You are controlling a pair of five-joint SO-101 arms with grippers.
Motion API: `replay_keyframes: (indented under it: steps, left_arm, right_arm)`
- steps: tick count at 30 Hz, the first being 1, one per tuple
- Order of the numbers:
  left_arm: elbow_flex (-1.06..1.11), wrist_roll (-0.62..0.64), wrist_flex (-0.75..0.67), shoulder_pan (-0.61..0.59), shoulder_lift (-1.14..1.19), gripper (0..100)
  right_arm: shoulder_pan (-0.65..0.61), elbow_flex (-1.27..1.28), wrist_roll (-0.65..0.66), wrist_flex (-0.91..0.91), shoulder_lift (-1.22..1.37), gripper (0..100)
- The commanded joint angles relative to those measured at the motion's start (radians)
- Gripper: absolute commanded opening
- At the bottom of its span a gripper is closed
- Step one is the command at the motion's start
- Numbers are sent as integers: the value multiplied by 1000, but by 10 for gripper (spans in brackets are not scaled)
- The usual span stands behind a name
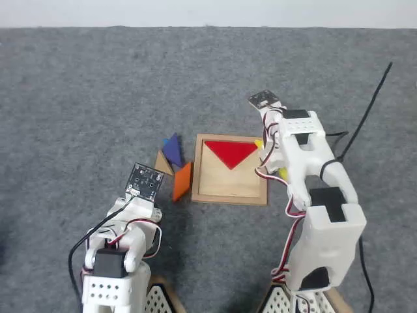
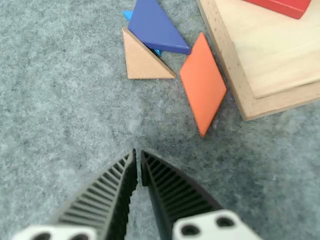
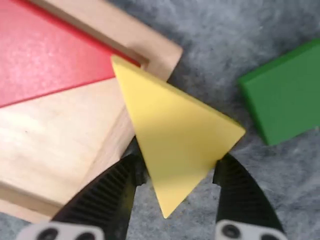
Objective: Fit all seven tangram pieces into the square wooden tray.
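- The yellow triangle (image 3: 175, 135) was a flat, plain-coloured piece with sharp corners, clamped by two of its edges between the ribbed black fingers of the right tool (image 3: 177, 165)
- It was held over a corner of the square wooden tray (image 1: 228, 199), with one tip reaching across the rim towards the red triangle (image 1: 231, 153); whether it touched the wood could not be told
- The tray was pale wood with a raised rim, and the large red triangle was the one piece in it, its long edge along the far side and its point towards the middle
- The rest of the tray floor was bare wood
- A green piece (image 3: 282, 95) with straight edges lay on the grey felt-like surface (image 1: 78, 98), just outside the tray near the yellow triangle
- On the tray's other side an orange parallelogram (image 2: 202, 82) lay just beside the rim
- Next to it were a tan wooden triangle (image 2: 141, 62) and a dark blue triangle (image 2: 155, 27), the blue one resting against the tan one and partly over a light blue piece (image 2: 128, 15)
- The left tool (image 2: 138, 155) hung over bare surface near the orange piece, its jaws closed almost together and holding nothing
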Motion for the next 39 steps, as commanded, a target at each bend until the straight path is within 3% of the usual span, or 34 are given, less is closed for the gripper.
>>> replay_keyframes:
  steps: [1, 9, 21, 31, 34, 39]
  left_arm:
    - [-12, 8, 3, -3, -17, 15]
    - [-12, 8, 3, -3, -17, 15]
    - [-12, 8, 3, -3, -17, 15]
    - [-12, 8, 3, -3, -17, 15]
    - [-12, 8, 3, -3, -17, 15]
    - [-12, 8, 3, -3, -17, 15]
  right_arm:
    - [-85, 14, -15, -5, -70, 174]
    - [-206, 61, -55, -2, -127, 174]
    - [-242, 69, -57, 54, -257, 173]
    - [-437, 75, -78, 85, -282, 173]
    - [-400, 66, -91, 87, -295, 176]
    - [-209, -28, -95, 91, -303, 177]
